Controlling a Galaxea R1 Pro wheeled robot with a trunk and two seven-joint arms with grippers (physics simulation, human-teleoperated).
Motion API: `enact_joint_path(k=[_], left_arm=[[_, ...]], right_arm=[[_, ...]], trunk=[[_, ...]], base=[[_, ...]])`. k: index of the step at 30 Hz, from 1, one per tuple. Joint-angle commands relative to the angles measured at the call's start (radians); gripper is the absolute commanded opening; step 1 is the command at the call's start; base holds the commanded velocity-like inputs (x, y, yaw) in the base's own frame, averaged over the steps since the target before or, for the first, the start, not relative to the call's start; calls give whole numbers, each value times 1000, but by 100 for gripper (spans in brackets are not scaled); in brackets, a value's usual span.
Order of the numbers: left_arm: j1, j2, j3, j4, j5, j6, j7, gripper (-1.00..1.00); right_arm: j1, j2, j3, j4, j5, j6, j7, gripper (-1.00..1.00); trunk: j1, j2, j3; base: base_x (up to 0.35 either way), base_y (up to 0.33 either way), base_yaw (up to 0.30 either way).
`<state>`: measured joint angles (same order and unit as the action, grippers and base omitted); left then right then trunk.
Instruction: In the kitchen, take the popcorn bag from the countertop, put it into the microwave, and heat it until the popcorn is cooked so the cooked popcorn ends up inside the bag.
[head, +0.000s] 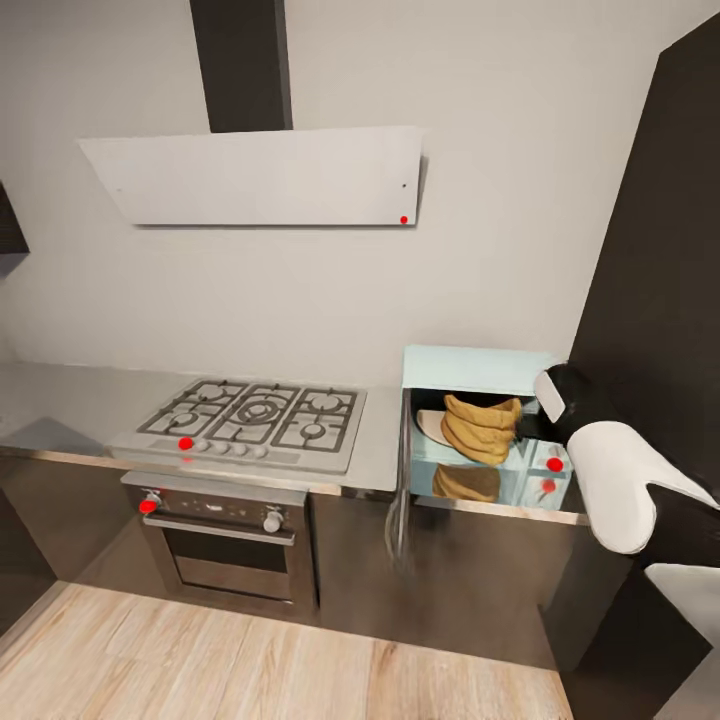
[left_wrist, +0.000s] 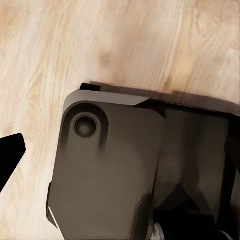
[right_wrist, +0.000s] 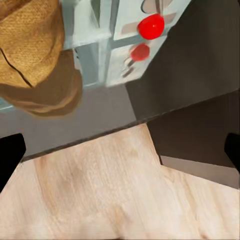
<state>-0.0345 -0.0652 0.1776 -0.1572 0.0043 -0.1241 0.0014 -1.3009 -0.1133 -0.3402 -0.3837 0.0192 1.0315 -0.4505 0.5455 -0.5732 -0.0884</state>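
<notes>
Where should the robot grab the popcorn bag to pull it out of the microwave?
Probably the rolled rim at the top of the popcorn bag, coming from the front through the microwave's open doorway. The bag stands upright with its crumpled rim nearest the opening, while the oven walls block the other sides.

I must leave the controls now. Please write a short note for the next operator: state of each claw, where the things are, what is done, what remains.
Right claw: open, holding nothing, just in front of the microwave.
Left claw: state unclear; its camera looks down at the robot base and wood floor.
Popcorn bag: inside the microwave, on the white plate, off the countertop.
Door: open.
Done: bag not yet out.
Left: grasp the bag, pull it out. Popcorn itself cannot be seen.
</notes>
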Motion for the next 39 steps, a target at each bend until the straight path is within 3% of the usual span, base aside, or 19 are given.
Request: enact_joint_path(k=[1, 4, 5, 7, 10, 11, 14, 19, 22, 26, 32, 39], left_arm=[[-1, 0, 4, 0, 0, -4, 0, 100], [-2, 1, 2, -4, 0, -6, 0, 100], [-5, 1, 2, -8, 0, -7, 0, 100], [-10, 1, 2, -11, 0, -27, 0, 100], [-12, -4, -2, -13, 0, -67, -1, 100], [-12, -6, -3, -13, 0, -77, -1, 100], [-12, -7, -3, -13, 0, -82, 0, 100], [-11, -8, -7, -13, -1, -84, -3, 100], [-11, -8, -7, -13, -1, -84, -2, 100], [-12, -9, -8, -13, -2, -84, -2, 100], [-12, -10, -9, -13, -2, -84, -2, 100], [-11, -10, -9, -13, -2, -85, -1, 100]], right_arm=[[54, 5, 2, -88, 3, -2, 28, 100], [213, 12, 50, -338, -1, -3, 97, 100], [289, 13, 77, -452, -5, -6, 162, 100], [401, 12, 102, -591, -6, -48, 313, 100], [520, 13, 112, -679, 1, -218, 484, 100], [571, 16, 123, -692, 4, -331, 526, 100], [621, 30, 162, -694, 5, -486, 548, 100], [619, 34, 177, -518, 8, -720, 554, 100], [530, 35, 202, -292, 10, -863, 554, 100], [437, 32, 259, -85, 10, -1033, 549, 100], [374, 32, 267, -25, 10, -1093, 547, 100], [367, 22, 266, -2, 7, -1126, 501, 100]], trunk=[[0, -2, -2], [0, -2, -2], [0, -2, -2], [0, -2, -2], [0, -2, -2], [0, -2, -2], [0, -2, -2], [0, -2, -2], [0, -2, -2], [0, -2, -2], [0, -2, -2], [0, -2, -2]], base=[[-7, 0, 0], [-2, 0, 0], [0, 0, 0], [0, 0, 0], [0, 0, 0], [0, 0, 0], [0, 0, 0], [0, 0, 0], [0, 0, 0], [0, 0, 0], [0, 0, 0], [0, 0, 0]])
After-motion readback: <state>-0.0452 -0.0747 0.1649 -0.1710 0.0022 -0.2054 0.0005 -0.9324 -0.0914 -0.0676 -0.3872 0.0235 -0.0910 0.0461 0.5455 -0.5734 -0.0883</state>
